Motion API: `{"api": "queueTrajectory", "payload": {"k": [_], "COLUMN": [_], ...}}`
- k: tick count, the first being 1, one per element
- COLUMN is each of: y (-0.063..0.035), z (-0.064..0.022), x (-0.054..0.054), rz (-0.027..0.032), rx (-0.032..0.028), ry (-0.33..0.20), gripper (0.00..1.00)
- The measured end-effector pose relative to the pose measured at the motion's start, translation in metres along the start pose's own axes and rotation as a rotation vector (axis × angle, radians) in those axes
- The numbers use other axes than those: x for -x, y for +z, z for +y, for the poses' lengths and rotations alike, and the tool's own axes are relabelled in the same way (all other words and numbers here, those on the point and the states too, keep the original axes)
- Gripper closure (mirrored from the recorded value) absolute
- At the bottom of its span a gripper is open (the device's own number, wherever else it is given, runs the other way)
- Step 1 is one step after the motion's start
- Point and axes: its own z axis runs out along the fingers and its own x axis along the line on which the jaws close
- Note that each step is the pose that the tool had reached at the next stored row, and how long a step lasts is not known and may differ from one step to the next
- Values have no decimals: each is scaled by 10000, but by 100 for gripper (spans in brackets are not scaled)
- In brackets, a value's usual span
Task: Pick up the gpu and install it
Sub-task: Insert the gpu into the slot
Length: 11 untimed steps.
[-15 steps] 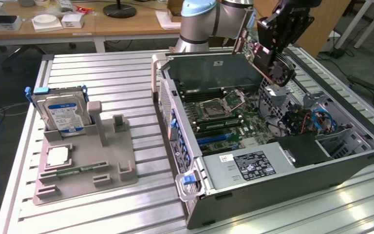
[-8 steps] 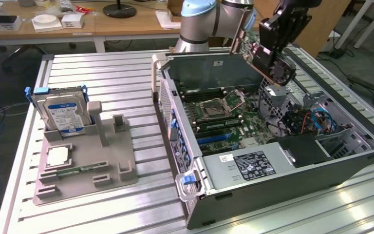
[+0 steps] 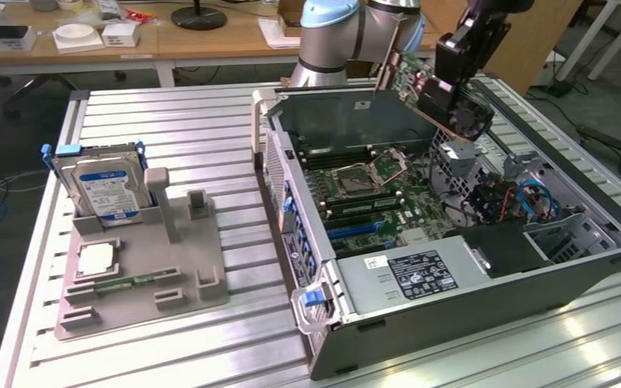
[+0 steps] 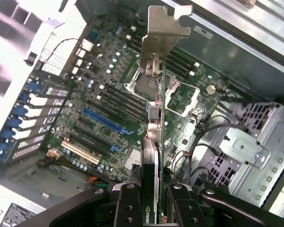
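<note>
above the open case, claw clenched on the gpu, held clear of the board; pickup done, seating in a slot not yet done.

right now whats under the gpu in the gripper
The gpu, held by the gripper, hangs over the motherboard: blue slot and processor socket show. The strip of board behind the card is covered.

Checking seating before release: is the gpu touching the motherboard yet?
Apart. Exterior view: the gpu hangs above the open case, well clear of the motherboard.
</note>
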Motion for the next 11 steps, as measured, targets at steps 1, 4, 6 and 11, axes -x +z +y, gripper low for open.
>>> {"api": "queueTrajectory", "payload": {"k": [1, 4, 6, 11], "y": [0, 0, 0, 0], "z": [0, 0, 0, 0], "x": [0, 0, 0, 0], "rz": [4, 16, 23, 43], "rx": [2, 5, 7, 12], "ry": [-196, -736, -1095, -2006], "gripper": [74, 74, 74, 74]}}
